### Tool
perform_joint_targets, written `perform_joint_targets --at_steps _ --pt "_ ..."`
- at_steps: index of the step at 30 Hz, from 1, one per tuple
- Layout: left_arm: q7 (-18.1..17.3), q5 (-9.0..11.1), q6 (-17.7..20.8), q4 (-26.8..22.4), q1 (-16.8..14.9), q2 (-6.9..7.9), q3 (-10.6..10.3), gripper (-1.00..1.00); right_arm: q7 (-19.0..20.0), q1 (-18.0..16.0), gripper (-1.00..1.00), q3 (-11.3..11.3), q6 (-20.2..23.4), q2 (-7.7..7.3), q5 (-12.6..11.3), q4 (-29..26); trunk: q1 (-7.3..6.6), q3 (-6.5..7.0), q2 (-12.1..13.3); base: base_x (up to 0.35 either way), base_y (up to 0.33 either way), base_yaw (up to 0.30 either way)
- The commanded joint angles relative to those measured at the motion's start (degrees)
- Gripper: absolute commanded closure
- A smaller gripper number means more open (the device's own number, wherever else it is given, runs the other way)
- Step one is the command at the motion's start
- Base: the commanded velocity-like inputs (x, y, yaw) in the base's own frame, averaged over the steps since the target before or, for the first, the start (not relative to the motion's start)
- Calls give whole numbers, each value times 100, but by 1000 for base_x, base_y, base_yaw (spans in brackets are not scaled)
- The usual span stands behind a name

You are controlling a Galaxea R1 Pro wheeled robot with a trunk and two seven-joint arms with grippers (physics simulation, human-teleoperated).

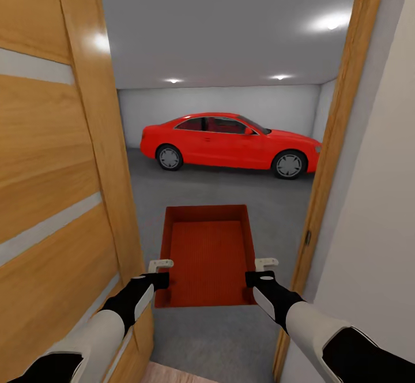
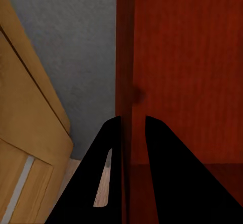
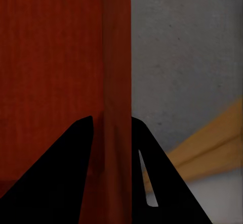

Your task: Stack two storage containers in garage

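1. At the far left I see the open wooden door (image 1: 52, 187), with its pale stripes, standing close beside my left arm.
2. My left gripper (image 1: 161, 273) is closed on the left wall of the orange-red container (image 1: 208, 256); in the left wrist view its two fingers (image 2: 109, 148) sit on both sides of this thin wall.
3. I hold the container level between both arms, above the grey garage floor (image 1: 276, 204), in the doorway.
4. My right gripper (image 1: 260, 271) is closed on the right wall in the same way.
5. Further inside, a red car (image 1: 230, 143) stands sideways before the white wall.
6. At the right is the wooden door frame (image 1: 331, 141).
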Motion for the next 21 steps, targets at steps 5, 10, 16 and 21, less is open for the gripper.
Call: perform_joint_targets --at_steps 5,10,16,21 --pt "48 107 -42 -27 -5 -3 -100 100 137 -3 100 179 38 -1 -219 4 4 -11 -11 93 77 -8" --pt "48 104 -42 -27 -5 -3 -100 100 139 -3 100 179 38 -1 -219 4 4 -11 -11 10 8 -1" --pt "48 107 -42 -29 -5 -3 -100 100 139 -3 100 179 38 -1 -218 4 4 -11 -11 1 1 0" --pt "48 107 -42 -28 -5 -3 -100 100 134 -3 100 179 38 -1 -218 4 4 -11 -11 0 0 -38"
